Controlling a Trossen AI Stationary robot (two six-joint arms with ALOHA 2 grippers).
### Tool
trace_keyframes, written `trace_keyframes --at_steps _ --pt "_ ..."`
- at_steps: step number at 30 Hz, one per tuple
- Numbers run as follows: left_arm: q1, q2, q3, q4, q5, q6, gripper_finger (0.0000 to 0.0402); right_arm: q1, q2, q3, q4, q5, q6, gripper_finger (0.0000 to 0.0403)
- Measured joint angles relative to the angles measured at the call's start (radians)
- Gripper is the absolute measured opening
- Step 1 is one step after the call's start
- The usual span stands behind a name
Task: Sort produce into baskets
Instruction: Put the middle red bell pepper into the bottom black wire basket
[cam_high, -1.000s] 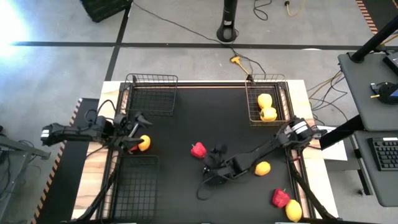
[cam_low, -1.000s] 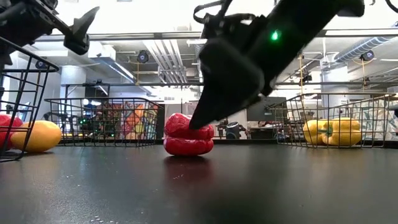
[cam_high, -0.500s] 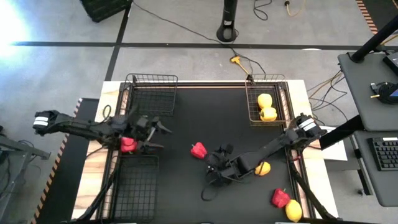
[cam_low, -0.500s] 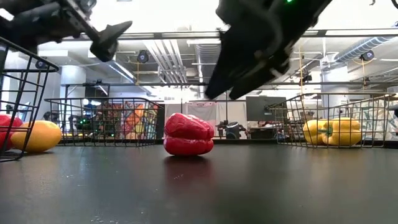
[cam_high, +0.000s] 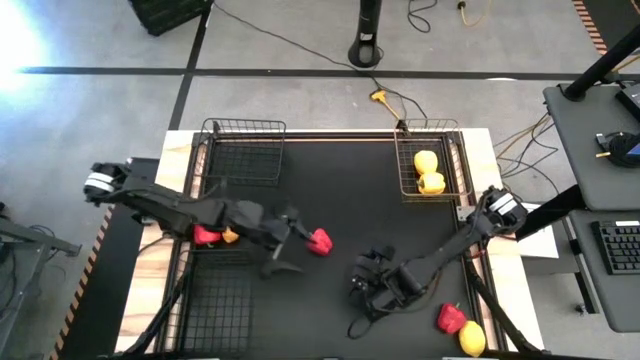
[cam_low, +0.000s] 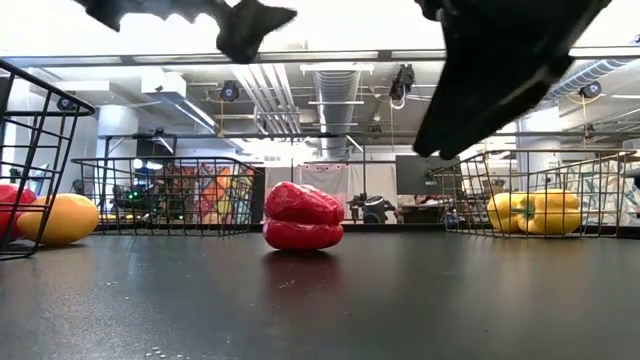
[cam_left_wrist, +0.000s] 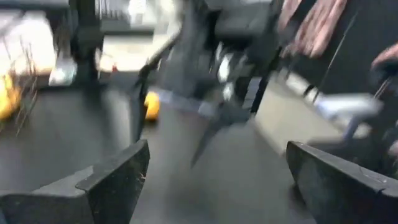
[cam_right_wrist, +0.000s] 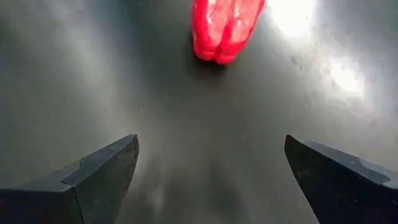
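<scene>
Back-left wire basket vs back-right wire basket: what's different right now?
1. Contents: the back-left rectangular wire-mesh basket looks empty, while the back-right rectangular wire-mesh basket holds two lumpy yellow bell peppers.
2. Colour: the back-left basket's wire is dark black; the back-right basket's is coppery brown.

Shared: both are open-topped mesh baskets standing upright at the far corners of the black tabletop.
</scene>
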Motion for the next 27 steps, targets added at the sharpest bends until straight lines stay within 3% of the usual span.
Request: trace_keyframes --at_steps 6,16,27 --pt "0.01 0.181 0.233 -0.374 -0.081 0.126 0.0361 0.047 -0.028 0.003 0.008 0.001 0.074 0.0394" --pt "0.065 0.473 0.537 -0.775 -0.081 0.313 0.0361 0.076 -0.028 0.003 0.023 0.014 0.175 0.0394" --pt "0.114 0.588 0.621 -0.85 -0.132 0.378 0.0361 0.101 -0.028 0.002 0.041 0.011 0.216 0.0394"
